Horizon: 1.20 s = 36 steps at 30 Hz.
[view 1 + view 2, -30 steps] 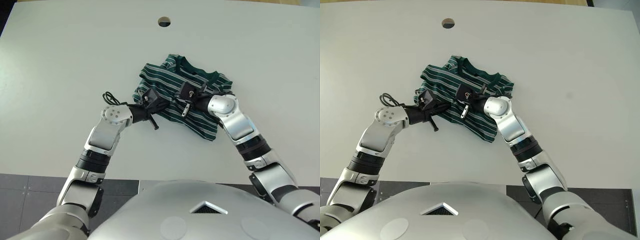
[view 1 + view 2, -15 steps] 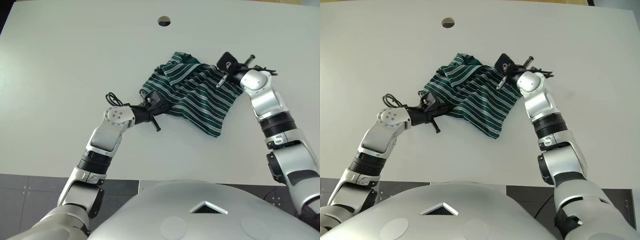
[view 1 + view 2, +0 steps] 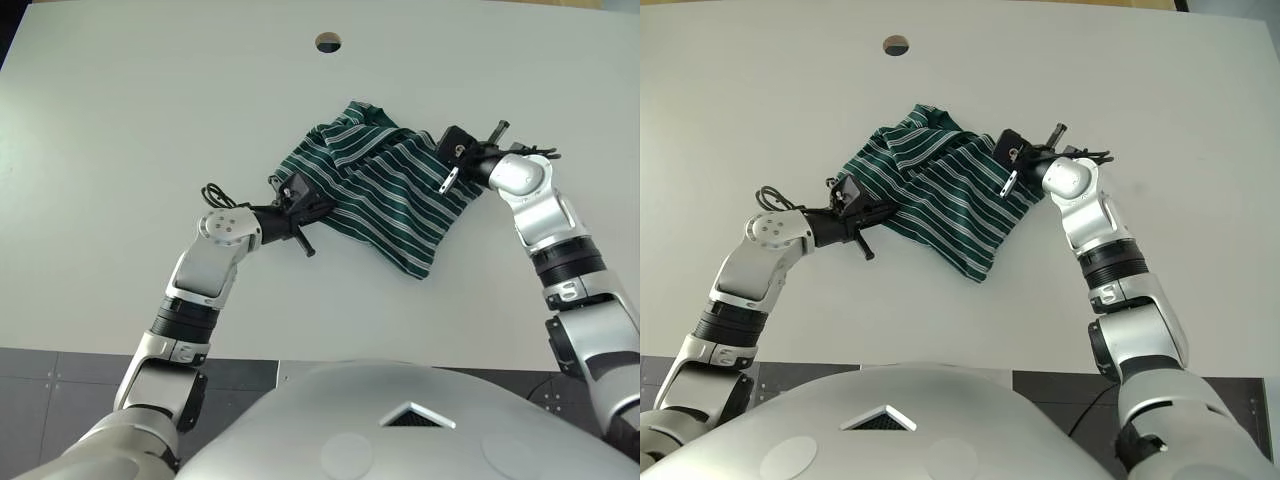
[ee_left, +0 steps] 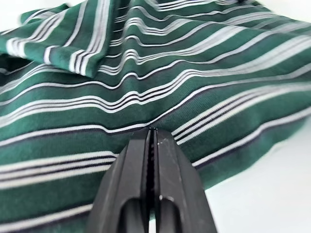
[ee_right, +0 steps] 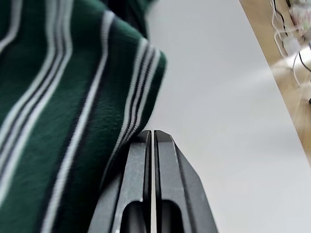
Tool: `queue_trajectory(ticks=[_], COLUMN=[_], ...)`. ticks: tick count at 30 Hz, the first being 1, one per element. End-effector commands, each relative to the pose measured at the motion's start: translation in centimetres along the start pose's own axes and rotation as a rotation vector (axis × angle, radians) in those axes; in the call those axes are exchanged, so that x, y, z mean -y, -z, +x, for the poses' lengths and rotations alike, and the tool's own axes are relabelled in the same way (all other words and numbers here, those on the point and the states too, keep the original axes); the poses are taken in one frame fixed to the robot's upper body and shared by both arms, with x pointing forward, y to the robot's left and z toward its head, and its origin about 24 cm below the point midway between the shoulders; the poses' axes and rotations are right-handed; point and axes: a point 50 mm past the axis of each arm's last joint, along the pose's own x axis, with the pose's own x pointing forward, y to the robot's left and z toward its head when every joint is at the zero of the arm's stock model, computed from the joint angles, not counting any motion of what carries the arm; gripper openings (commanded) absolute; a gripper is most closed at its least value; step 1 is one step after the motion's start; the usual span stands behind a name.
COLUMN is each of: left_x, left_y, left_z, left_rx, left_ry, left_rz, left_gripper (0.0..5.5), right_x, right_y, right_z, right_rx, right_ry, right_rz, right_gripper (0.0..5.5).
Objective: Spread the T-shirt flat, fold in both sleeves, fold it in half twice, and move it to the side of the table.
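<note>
A white surface is seen from above, with a small round hole set into it near the far edge. On the left, the left pincer is held low over the surface, its two black fingers clenched together on the near left edge of the T-shirt. From the wrist, the fabric is seen pinched at the very tips. The T-shirt, dark green with thin white and dark stripes, is stretched across the middle of the surface between the two pincers. It is bunched into folds at its far side, and one corner is draped down toward the robot, resting on the surface. On the right, the right pincer is clenched on the T-shirt's right edge, where the fabric is gathered against its closed fingers. Bare white surface is seen just beyond that edge.
</note>
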Motion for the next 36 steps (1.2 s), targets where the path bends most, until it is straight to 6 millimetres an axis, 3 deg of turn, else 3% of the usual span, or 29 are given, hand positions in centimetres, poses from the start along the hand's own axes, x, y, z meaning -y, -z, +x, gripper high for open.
queue_trajectory(ticks=[1,4,8,13,20,25,28,32,34,36], left_x=[-1.5,-2.3,-3.2,-3.4,-3.2,-3.4,-4.3,-5.3,-4.9,-3.9], left_y=[0.0,-0.2,-0.4,-0.7,-0.7,-1.2,-3.3,-6.3,-6.7,-5.8], left_z=[-0.6,-0.6,-0.3,0.1,0.5,0.6,-1.3,-4.9,-6.6,-7.7], left_rx=[-0.056,-0.080,-0.101,-0.096,-0.082,-0.025,0.168,0.403,0.439,0.378], left_ry=[-0.039,-0.052,-0.069,-0.061,-0.045,-0.079,-0.134,-0.209,-0.242,-0.249], left_rz=[0.009,0.027,0.058,0.104,0.133,0.183,0.221,0.271,0.376,0.545], left_gripper=[0.13,0.13,0.13,0.13,0.13,0.13,0.13,0.73,1.08,1.41], right_x=[-4.6,-5.4,-6.6,-8.7,-10.4,-8.7,-6.5,-2.8,-1.8,-2.2], right_y=[3.0,3.9,2.4,-0.5,-2.2,-1.8,-1.8,-2.9,-2.3,-1.6], right_z=[-2.5,-4.7,-6.8,-7.9,-8.9,-9.5,-10.6,-12.8,-13.0,-12.8], right_rx=[-0.127,-0.174,-0.118,-0.016,0.047,0.035,0.077,0.257,0.259,0.259], right_ry=[-0.211,-0.271,-0.362,-0.448,-0.500,-0.426,-0.347,-0.172,-0.130,-0.157], right_rz=[-0.113,-0.126,-0.104,-0.091,-0.087,-0.076,-0.098,-0.273,-0.383,-0.525], right_gripper=[0.10,0.10,0.10,0.10,0.10,0.10,0.10,0.30,0.66,1.02])
